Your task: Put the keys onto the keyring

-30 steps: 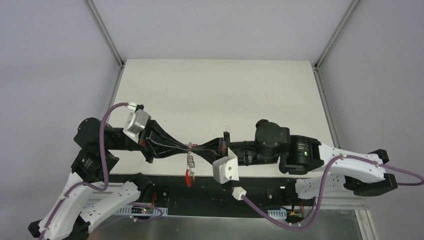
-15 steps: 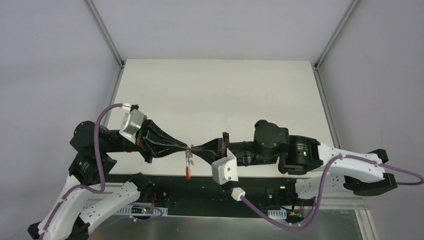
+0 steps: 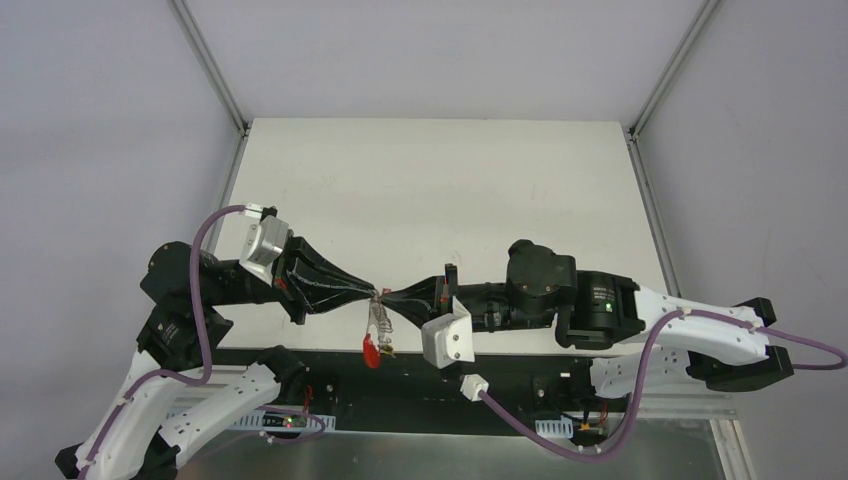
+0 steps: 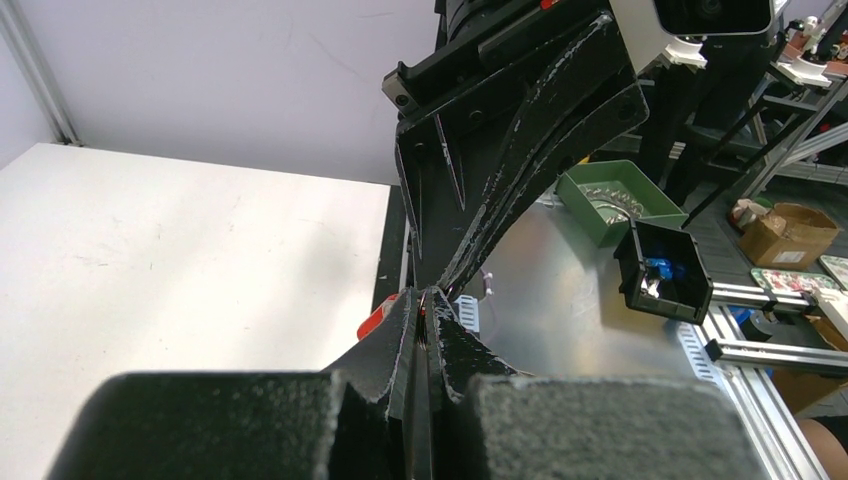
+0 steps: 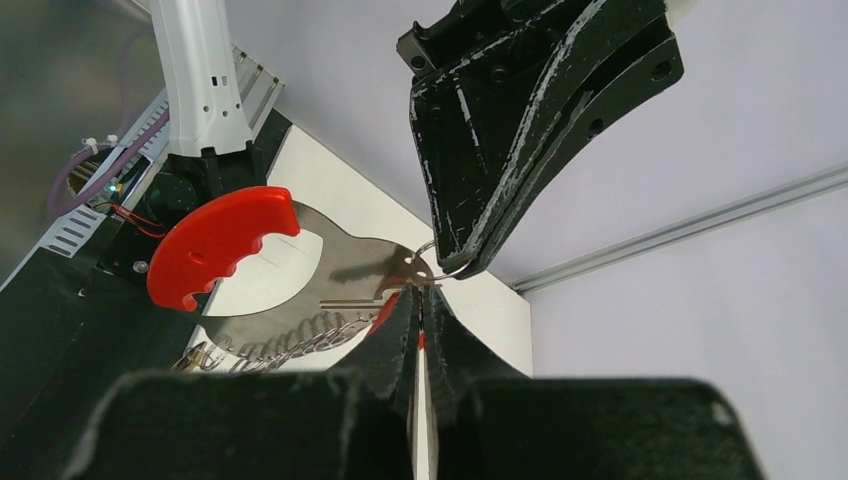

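Both closed: left hand [image 3: 372, 293] on keyring [image 5: 443, 262], right hand [image 3: 386, 297] on keys [image 3: 379, 318] | green bin [image 4: 586, 207] (silvery bits [image 4: 615, 197]) | black bin [image 4: 628, 266] (blue bits [image 4: 657, 266])

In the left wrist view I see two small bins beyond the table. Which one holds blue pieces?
The black bin, at the lower right; the green bin beside it holds silvery pieces instead.

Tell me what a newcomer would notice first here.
The black left gripper and black right gripper meet tip to tip, both shut, above the near edge of the white table. A thin silvery wire ring sits at the left gripper's tip, with a flat silvery metal plate and a bright red curved plastic piece dangling from the same spot.
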Available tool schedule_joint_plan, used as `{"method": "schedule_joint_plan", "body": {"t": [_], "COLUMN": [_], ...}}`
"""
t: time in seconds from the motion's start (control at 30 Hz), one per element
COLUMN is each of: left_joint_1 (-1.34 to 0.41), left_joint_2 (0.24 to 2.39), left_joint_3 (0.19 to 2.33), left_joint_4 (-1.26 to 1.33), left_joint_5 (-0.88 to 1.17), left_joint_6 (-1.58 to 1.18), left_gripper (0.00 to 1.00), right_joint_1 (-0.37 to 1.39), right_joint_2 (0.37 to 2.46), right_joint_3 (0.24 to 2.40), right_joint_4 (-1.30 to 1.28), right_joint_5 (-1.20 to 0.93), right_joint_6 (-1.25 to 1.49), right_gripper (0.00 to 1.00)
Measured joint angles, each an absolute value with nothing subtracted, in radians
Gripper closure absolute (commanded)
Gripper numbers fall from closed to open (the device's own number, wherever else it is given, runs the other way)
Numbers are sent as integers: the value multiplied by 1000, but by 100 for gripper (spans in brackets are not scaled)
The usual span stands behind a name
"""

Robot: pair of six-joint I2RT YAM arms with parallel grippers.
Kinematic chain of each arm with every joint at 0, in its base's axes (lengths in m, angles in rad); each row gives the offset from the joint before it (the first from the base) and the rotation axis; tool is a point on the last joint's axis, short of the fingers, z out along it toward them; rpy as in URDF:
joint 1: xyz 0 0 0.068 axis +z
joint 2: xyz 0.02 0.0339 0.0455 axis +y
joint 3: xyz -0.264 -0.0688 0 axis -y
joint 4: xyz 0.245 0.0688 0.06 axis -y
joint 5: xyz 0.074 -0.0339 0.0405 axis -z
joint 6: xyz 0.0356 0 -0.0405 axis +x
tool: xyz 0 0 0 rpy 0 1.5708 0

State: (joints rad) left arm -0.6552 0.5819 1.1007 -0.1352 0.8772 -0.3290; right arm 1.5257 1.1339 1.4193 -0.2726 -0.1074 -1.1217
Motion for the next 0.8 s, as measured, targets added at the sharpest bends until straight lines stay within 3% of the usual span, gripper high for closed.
{"method": "schedule_joint_plan", "body": {"t": [0.07,0.23,0.57,0.8], "left_joint_1": [-655,-655,-655,-655], "left_joint_2": [582,582,582,580], "left_joint_3": [1101,1101,1101,1101], "left_joint_4": [-136,-138,-139,-139], "left_joint_5": [876,849,827,827], "left_joint_6": [-329,-325,-323,-323], "left_gripper": [100,100,100,100], "right_joint_1": [1526,1535,1540,1541], "right_joint_2": [1134,1131,1115,1089], "right_joint_3": [1419,1396,1371,1385], "right_joint_4": [-272,-237,-193,-150], "right_joint_5": [-103,-101,-79,67], "right_joint_6": [-1119,-1107,-1064,-899], "right_gripper": [88,77,64,61]}}
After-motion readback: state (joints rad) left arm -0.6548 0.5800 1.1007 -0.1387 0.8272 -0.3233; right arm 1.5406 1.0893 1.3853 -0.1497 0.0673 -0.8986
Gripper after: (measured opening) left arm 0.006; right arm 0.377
